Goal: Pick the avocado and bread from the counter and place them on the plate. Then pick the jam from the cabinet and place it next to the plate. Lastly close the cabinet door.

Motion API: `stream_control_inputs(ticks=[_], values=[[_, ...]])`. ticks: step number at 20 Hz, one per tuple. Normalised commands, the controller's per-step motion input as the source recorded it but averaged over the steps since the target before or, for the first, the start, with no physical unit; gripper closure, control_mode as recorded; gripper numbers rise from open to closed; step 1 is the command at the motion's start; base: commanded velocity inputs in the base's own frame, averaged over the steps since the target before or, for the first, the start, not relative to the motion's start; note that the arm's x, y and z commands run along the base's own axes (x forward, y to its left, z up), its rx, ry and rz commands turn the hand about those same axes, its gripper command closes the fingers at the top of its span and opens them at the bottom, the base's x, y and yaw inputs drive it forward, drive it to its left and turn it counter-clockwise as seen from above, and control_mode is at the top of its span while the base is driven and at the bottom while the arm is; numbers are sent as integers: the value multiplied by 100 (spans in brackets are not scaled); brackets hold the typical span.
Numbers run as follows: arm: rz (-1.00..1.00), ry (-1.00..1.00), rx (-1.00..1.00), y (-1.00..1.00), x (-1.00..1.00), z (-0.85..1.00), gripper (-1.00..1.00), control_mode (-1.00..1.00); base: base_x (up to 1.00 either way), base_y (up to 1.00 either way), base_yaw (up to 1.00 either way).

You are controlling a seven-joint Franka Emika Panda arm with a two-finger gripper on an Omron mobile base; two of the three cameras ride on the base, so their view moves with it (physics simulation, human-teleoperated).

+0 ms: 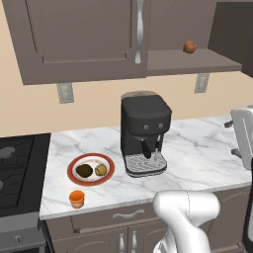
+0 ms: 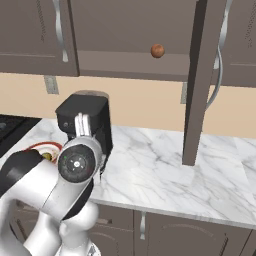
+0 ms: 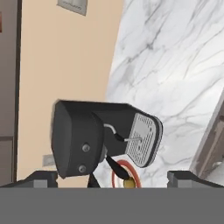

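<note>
The red-rimmed plate (image 1: 73,163) lies on the white marble counter (image 1: 197,158), left of the coffee machine. On it rest the dark avocado (image 1: 84,171) and the tan bread (image 1: 101,169), side by side. The orange jam (image 1: 76,198) stands upright on the counter just in front of the plate, near the front edge. The upper cabinet (image 1: 188,60) is open, and its door (image 2: 198,85) swings out over the counter. My gripper (image 3: 113,178) is open with nothing between its fingertips (image 3: 41,177). It looks along the counter past the coffee machine toward the plate's rim (image 3: 114,170).
A black coffee machine (image 1: 145,132) stands mid-counter, right of the plate. A reddish-brown ball (image 1: 189,47) sits on the open cabinet shelf. A stove is at the counter's left end. The cabinet's left door (image 1: 79,34) is closed.
</note>
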Motion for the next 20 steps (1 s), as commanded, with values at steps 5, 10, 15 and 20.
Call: stream_control_inputs(ticks=[5, 10, 15, 20], values=[[0, -19, 1, -4, 0, -15, -100, -100, 0, 0, 0], [0, -15, 0, 0, 1, -28, -100, -100, 0, 0, 0], [0, -13, 0, -5, 1, -33, -100, -100, 0, 0, 0], [0, -12, 1, -15, 2, -22, -100, -100, 0, 0, 0]])
